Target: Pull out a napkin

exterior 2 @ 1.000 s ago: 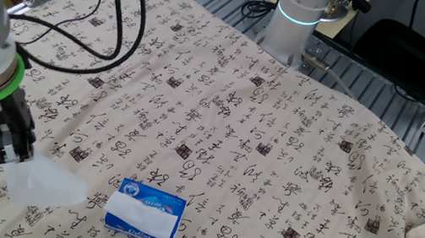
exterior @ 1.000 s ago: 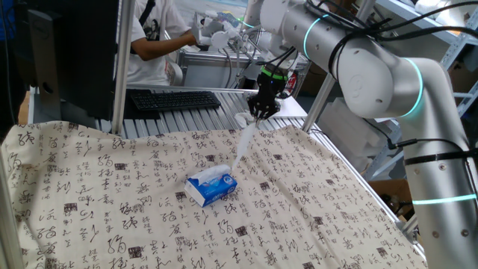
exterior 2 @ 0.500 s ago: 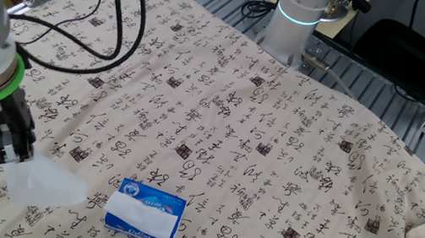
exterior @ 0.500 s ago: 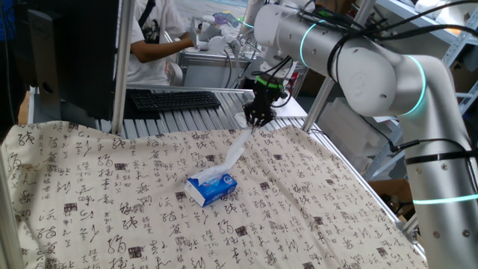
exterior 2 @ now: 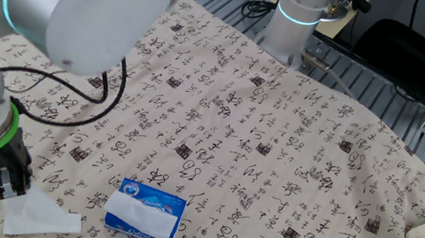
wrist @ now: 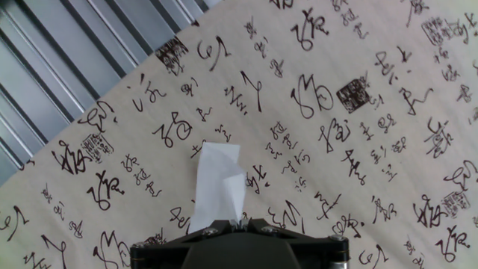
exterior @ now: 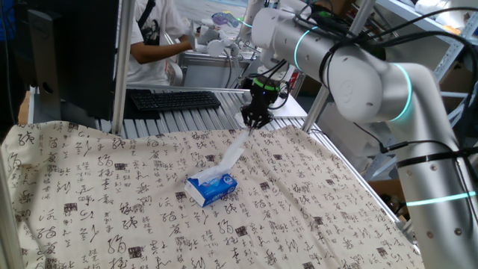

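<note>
One fixed view stood low at the tabletop's (exterior: 314, 217) near edge, facing across the pack (exterior: 211, 187) toward the keyboard (exterior: 173, 99). The other fixed view looked steeply down from the opposite side, beyond the pack (exterior 2: 145, 212), toward the arm's base (exterior 2: 297, 17). Both shared pack and cloth. The hand view looked straight down, close above the cloth (wrist: 358, 90).

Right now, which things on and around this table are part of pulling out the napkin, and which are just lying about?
Part of the job:
- napkin, pinched at its top end
- tool, shut on the napkin
- tissue pack, where more tissue shows at the opening

Just lying about:
- patterned tablecloth
- keyboard behind the cloth
- person in the background
</note>
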Tool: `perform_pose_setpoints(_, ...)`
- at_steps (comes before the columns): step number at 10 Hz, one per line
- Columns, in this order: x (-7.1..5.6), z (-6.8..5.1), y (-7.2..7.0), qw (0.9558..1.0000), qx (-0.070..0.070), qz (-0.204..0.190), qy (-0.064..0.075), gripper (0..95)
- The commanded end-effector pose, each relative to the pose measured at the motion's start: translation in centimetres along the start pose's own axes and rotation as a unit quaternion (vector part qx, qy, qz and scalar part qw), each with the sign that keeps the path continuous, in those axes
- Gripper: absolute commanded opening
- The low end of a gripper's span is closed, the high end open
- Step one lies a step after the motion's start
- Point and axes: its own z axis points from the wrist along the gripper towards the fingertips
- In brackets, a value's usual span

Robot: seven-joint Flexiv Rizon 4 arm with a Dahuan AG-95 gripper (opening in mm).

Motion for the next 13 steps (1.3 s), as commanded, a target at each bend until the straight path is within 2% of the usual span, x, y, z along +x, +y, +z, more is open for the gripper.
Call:
perform_pose_setpoints(1,0.2,0.8,-0.2,1.0,-0.002,0.001,-0.006,0.0)
perform_pose_setpoints(4,0.2,1.7,-0.1,1.0,0.0,0.002,-0.006,0.0)
perform_pose_setpoints(5,0.2,1.9,-0.1,1.0,-0.002,0.004,-0.005,0.0)
perform_pose_setpoints(6,0.2,1.9,-0.1,1.0,0.002,0.005,0.0,0.0)
perform_pose_setpoints(10,0.1,2.5,0.0,0.9999,0.003,0.013,0.005,0.0)
perform_pose_setpoints(11,0.1,2.5,0.0,0.9997,0.004,0.023,0.003,19.0)
perform_pose_setpoints(12,0.1,2.5,0.0,0.9996,0.001,0.029,0.003,19.0)
perform_pose_setpoints(13,0.1,2.5,0.0,0.9995,-0.002,0.033,0.004,38.0)
